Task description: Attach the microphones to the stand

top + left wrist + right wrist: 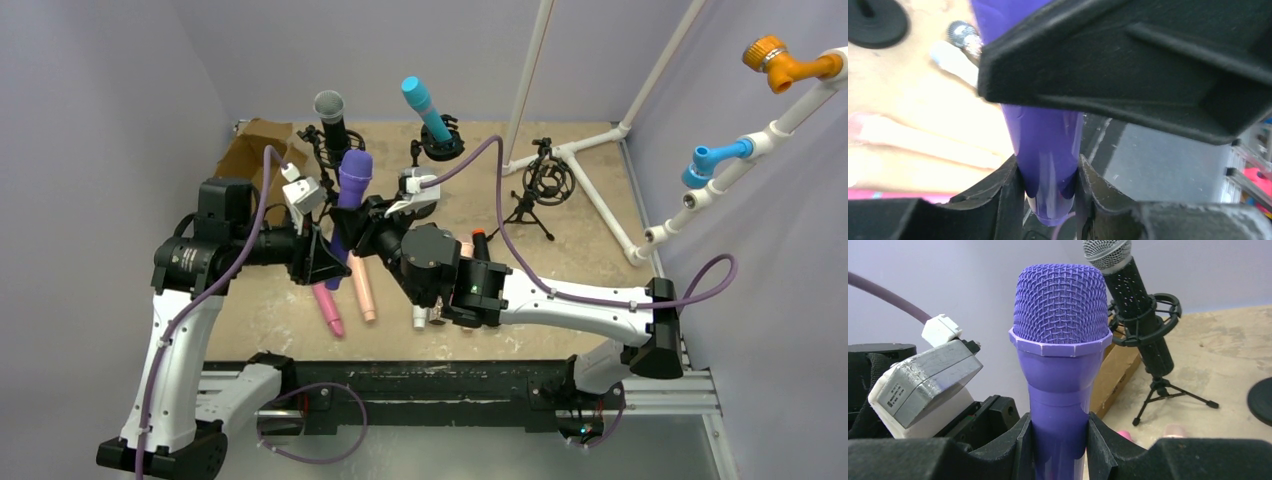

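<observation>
A purple microphone (352, 190) stands upright above the table, held by both grippers. My left gripper (335, 262) is shut on its tail end (1050, 170). My right gripper (372, 222) is shut on its body just below the grille head (1062, 305). A black microphone (331, 118) sits in a shock-mount tripod stand (1154, 340). A teal microphone (427, 110) stands in a round-base stand (441, 148). An empty shock-mount tripod stand (545, 185) is at the right. Pink (328, 308) and peach (362, 288) microphones lie on the table. Silver glitter (963, 35) and white (954, 57) ones lie nearby.
A cardboard box (255, 145) sits at the back left, beside the black microphone's stand. A white pipe frame (600, 190) runs along the back right, with blue (712, 160) and orange (785, 62) fittings. A black rail (450, 385) spans the near edge.
</observation>
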### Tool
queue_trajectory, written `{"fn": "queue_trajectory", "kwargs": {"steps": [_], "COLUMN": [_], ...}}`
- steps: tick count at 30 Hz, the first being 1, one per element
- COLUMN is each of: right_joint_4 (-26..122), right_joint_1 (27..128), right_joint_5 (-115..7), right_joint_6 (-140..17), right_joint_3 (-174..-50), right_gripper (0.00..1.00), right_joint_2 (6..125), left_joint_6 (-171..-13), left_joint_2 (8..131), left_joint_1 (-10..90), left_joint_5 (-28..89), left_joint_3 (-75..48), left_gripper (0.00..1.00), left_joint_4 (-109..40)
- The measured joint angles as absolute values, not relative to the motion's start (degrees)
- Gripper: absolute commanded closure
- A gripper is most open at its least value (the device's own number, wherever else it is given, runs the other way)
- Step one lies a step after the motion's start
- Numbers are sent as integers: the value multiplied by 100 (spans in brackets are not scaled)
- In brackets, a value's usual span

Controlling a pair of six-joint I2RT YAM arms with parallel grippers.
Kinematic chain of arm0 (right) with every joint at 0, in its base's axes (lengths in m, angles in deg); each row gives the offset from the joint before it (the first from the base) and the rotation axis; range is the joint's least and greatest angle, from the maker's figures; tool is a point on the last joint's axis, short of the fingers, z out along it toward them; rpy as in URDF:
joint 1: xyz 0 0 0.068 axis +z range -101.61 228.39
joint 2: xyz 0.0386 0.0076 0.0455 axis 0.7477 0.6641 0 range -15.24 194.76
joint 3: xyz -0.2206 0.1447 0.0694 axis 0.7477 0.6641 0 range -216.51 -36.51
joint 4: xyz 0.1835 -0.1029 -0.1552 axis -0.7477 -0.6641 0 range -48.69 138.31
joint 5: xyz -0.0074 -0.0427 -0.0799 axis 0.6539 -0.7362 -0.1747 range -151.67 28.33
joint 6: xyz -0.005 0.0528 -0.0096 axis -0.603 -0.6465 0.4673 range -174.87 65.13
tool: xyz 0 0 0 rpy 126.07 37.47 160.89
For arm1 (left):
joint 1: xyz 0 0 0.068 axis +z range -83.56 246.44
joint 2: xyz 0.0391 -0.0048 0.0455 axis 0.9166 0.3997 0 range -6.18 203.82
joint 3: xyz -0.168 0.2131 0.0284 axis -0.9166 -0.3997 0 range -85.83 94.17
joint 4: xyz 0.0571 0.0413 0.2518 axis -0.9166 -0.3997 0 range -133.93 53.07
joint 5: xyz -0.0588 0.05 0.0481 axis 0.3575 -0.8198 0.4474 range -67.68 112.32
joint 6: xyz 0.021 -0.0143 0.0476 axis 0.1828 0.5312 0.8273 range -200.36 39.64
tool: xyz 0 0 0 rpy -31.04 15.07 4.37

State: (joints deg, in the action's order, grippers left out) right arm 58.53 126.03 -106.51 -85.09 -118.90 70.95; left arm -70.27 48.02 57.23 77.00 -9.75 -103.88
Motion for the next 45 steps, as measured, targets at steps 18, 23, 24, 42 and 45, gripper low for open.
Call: {"fn": "queue_trajectory", "kwargs": {"steps": [18, 23, 24, 42, 45], "right_joint_4": [3790, 3392, 3274, 5252, 5370], "right_joint_1": [11417, 11349, 11342, 9482, 9220], "right_joint_5": [-7418, -7558, -7746, -11175, -11171], "right_joint_6": [-8979, -8675, -8502, -4734, -4618], "right_joint_3": [-13310, -13358, -13356, -11313, -11282], "right_gripper": [99, 100, 100, 100, 100], "right_joint_2": [7362, 7305, 7255, 4400, 4492], "left_joint_6": [-6667, -6463, -6476, -6496, -6518], "left_joint_2": [4721, 4773, 4754, 4706, 4708], "left_joint_1": [5745, 5712, 5707, 5705, 5705], "left_joint_5": [7178, 7027, 6885, 5099, 5020], "left_joint_3": [-811, -803, -805, -820, -820], "left_gripper": [62, 0, 0, 0, 0], "left_joint_4": [-10421, -10502, -10500, -10354, -10323]}}
